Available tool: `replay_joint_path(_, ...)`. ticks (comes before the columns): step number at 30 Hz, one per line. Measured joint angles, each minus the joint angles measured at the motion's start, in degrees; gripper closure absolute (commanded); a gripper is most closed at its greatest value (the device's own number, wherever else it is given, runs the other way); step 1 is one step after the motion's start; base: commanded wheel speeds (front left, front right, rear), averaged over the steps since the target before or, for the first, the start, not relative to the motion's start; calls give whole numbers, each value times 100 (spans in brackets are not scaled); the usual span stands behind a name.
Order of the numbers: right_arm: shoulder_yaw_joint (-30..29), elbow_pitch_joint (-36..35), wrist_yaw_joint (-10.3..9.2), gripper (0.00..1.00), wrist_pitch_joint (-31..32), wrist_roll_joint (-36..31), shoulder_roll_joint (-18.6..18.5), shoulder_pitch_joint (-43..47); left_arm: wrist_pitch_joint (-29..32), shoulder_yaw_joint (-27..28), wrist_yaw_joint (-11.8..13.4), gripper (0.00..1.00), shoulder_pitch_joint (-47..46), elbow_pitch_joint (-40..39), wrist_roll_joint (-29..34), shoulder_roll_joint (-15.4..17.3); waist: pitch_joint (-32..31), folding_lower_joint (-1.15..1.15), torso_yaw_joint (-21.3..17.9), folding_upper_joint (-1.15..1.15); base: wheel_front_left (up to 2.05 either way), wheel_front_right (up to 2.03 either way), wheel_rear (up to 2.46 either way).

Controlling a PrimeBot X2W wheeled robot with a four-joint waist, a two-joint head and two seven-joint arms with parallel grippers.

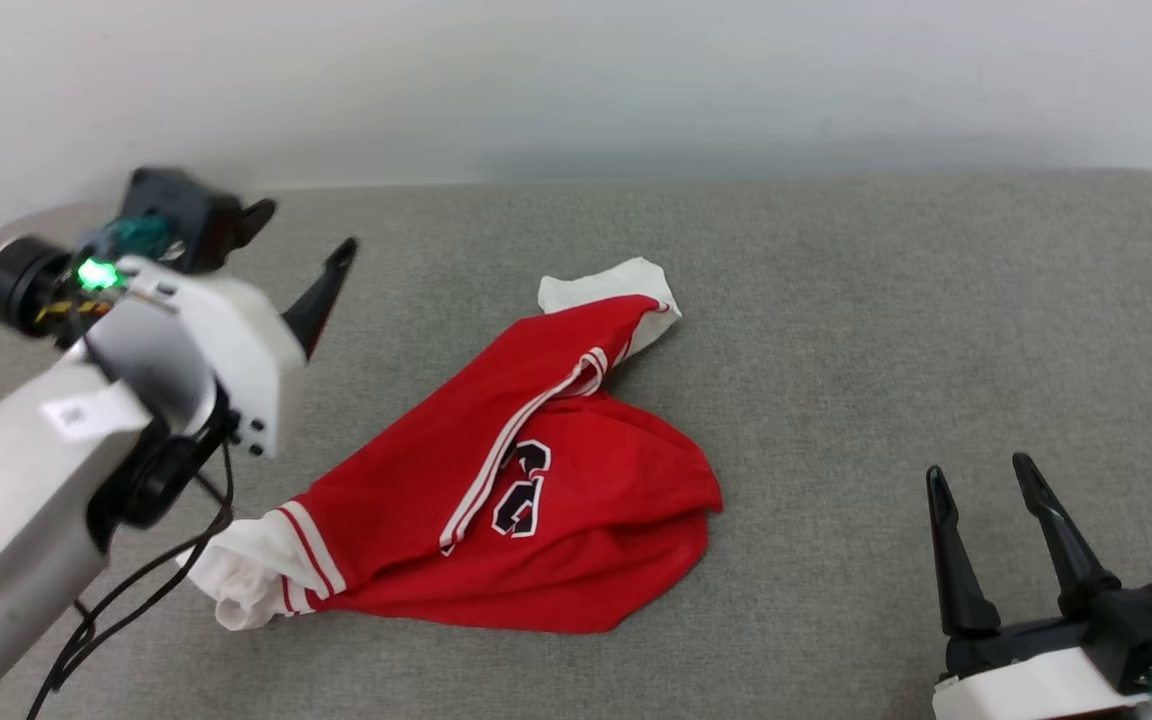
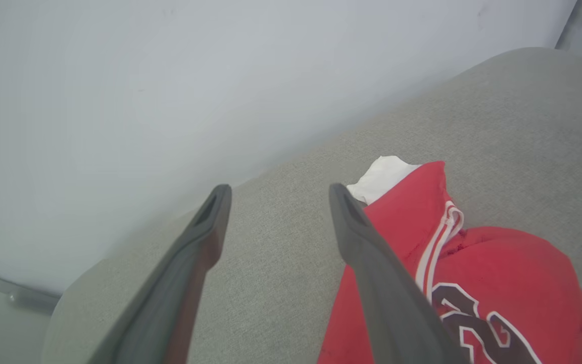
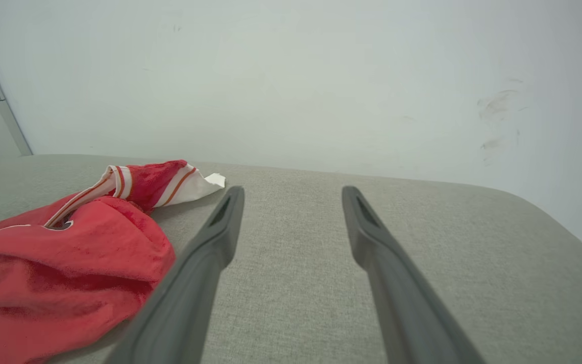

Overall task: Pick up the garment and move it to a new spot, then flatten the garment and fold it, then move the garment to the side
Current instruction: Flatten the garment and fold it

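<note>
The garment [image 1: 496,480], a red jersey with white sleeves, striped trim and black white-outlined characters, lies crumpled in a loose heap on the grey padded surface [image 1: 886,330]. My left gripper [image 1: 304,232] is raised above the surface to the left of the heap, open, with nothing between its fingers. In the left wrist view the garment [image 2: 498,273] lies to the right of the open left gripper [image 2: 277,193]. My right gripper [image 1: 981,475] stands open at the lower right, well clear of the cloth. In the right wrist view the garment [image 3: 63,253] lies left of the open right gripper [image 3: 293,192].
A pale wall [image 1: 576,80] runs along the back of the grey surface. The surface's rounded far-left corner [image 2: 84,283] shows in the left wrist view. Bare grey padding stretches right of the garment. A black cable [image 1: 126,590] hangs from my left forearm.
</note>
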Motion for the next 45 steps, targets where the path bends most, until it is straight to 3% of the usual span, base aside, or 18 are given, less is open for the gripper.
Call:
replay_joint_path(9, 49, -90, -1, 0, 0, -15, -1, -351, 1828, -467, -987, 0, -1429, 670, -170, -851, 517, 0, -281, 0, 0, 0, 0)
replay_joint_path(15, 78, -131, -1, 0, 0, -2, -1, -603, 2926, -779, -1423, 0, -1962, 1348, -486, -1395, 959, 0, -493, 0, 0, 0, 0)
replay_joint_path(25, 100, -155, 0, 0, 0, 29, -2, -917, 3691, -1503, -1746, 0, -2158, 2649, -441, -2201, 1616, 0, -797, 0, 0, 0, 0)
replay_joint_path(33, 89, -147, -1, 0, 0, 55, -2, -1011, 3954, -1629, -1772, 0, -2024, 2897, -283, -2375, 1797, 0, -926, 0, 0, 0, 0)
replay_joint_path(34, 88, -140, 0, 0, 0, 60, -1, -1012, 3953, -1629, -1763, 23, -1993, 2865, -290, -2374, 1791, 0, -925, 0, 0, 0, 0)
replay_joint_path(35, 77, -135, 0, 0, 0, 64, -1, -1012, 3927, -1630, -1763, 100, -1976, 2839, -292, -2371, 1781, 0, -918, 0, 0, 0, 0)
replay_joint_path(40, 87, -111, -1, 0, 0, 63, -2, -1010, 3481, -1726, -1767, 100, -1893, 2771, -297, -2353, 1638, 0, -879, 0, 0, 0, 0)
replay_joint_path(45, 70, -90, 0, 0, 0, 60, -1, -950, 2535, -1802, -1792, 100, -2096, 2617, -374, -2369, 1386, 0, -838, 0, 0, 0, 0)
